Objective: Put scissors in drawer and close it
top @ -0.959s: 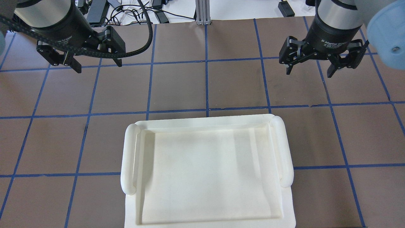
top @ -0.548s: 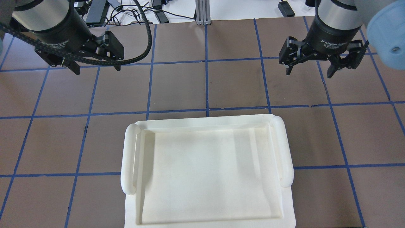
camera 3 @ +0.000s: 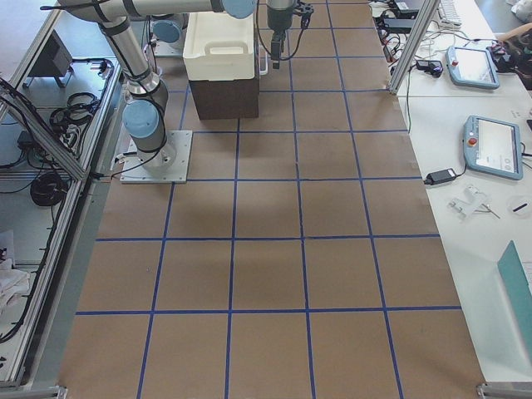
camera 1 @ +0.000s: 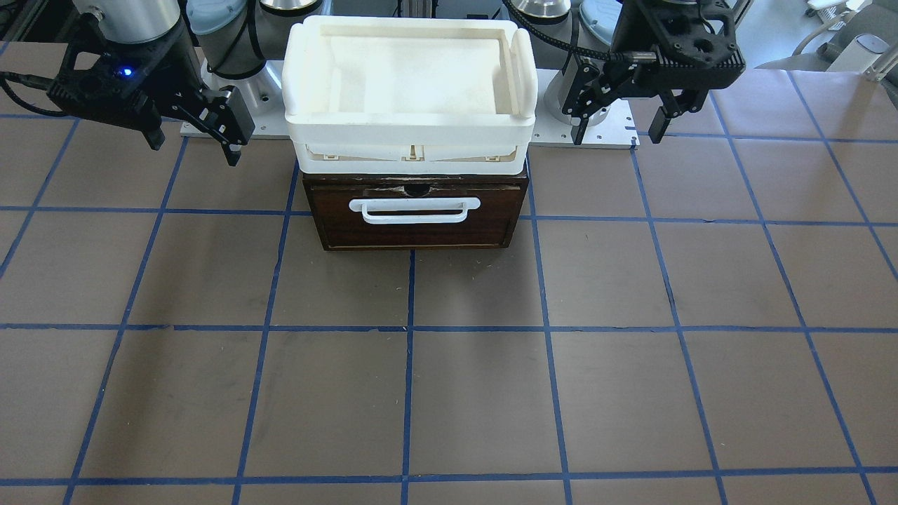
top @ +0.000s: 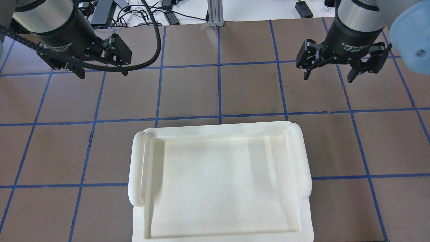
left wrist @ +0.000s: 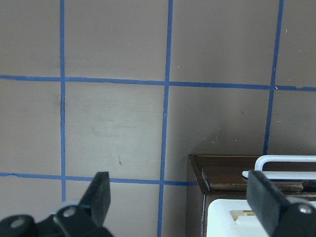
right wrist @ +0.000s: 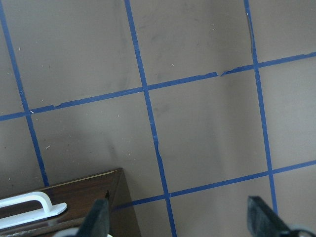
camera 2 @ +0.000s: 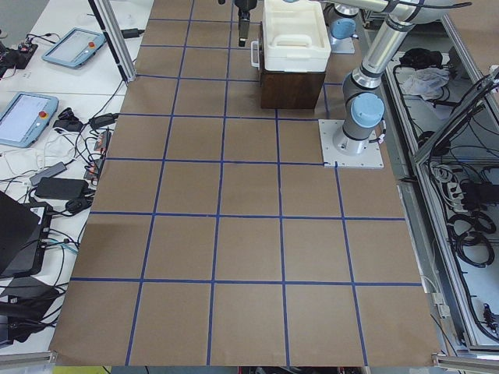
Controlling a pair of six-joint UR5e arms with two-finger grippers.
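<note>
You're looking at both arms hanging idle w/ nothing in them: the L gripper (top: 102,72) is sitting spread open and empty, and the R gripper (top: 328,77) is doing the same, jaws wide apart. The drawer (camera 1: 414,228) is lying between the two hands and below both, its dark front looking pushed fully in and neither hand touching its handle (camera 1: 414,209). The white tray (camera 1: 410,133) is riding on top of it. The scissors aren't showing in any view, neither on the table (camera 1: 449,393) near either hand nor in either grip. So you're probably at the very end, w/ scissors inside and drawer shut, though they may be sitting out of sight; can't tell which. If done, you're only needing to park the arms. If not, one hand is needing to drop inboard to the handle, clamp it & pull away from the robot.
</note>
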